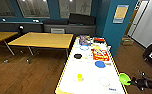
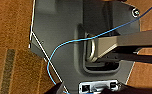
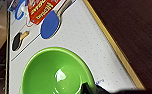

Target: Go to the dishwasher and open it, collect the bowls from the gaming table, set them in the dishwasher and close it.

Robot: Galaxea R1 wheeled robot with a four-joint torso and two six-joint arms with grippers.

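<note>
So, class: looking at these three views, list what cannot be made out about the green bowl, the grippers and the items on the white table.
- Green bowl: right wrist view, lower part cut off by the frame edge.
- Right gripper: head view, too small and blurred to tell how it grips the bowl.
- Red package on the gaming table: print too blurred to read.
- Left wrist view: the robot's own grey body fills the middle, hiding what lies below.

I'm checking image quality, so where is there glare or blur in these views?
Head view: soft all over, ceiling lights glaring at the top, gaming table sheen washing out its markings. Right wrist view: a bright highlight inside the green bowl. Left wrist view: even light, no glare.
</note>
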